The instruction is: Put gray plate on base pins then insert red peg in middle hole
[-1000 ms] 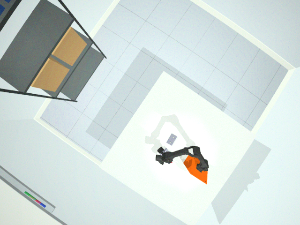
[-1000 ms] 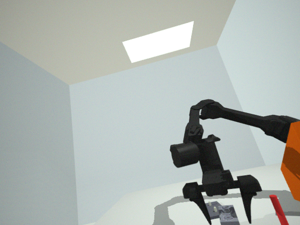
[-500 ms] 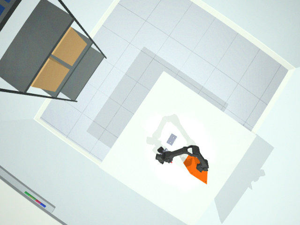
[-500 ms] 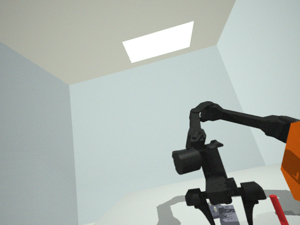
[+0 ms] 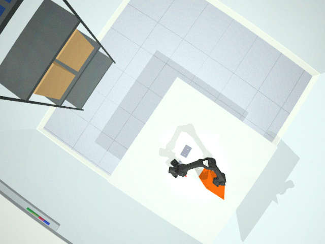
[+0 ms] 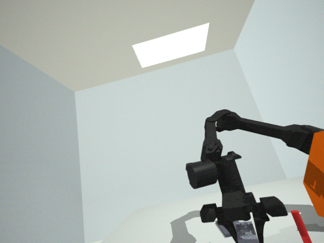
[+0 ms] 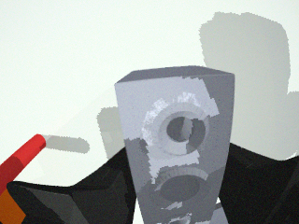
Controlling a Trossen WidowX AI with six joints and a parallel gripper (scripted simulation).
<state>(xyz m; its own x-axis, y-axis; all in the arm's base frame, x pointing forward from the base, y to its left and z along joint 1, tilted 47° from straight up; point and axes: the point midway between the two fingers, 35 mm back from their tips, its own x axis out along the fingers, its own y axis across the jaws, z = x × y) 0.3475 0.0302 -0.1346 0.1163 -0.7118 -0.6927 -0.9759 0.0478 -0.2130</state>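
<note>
With the arm reaching down to the table, I see the gripper closed around the gray plate, 1 finger on each long side. The red peg stands just beside it, and the base sits apart on the table.

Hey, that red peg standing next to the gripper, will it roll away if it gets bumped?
Probably. The red peg looks like a smooth round cylinder standing upright on the flat table, so a sideways nudge would likely tip it over first, then roll it. It looks rigid, and slim enough for the fingers to pinch.
</note>
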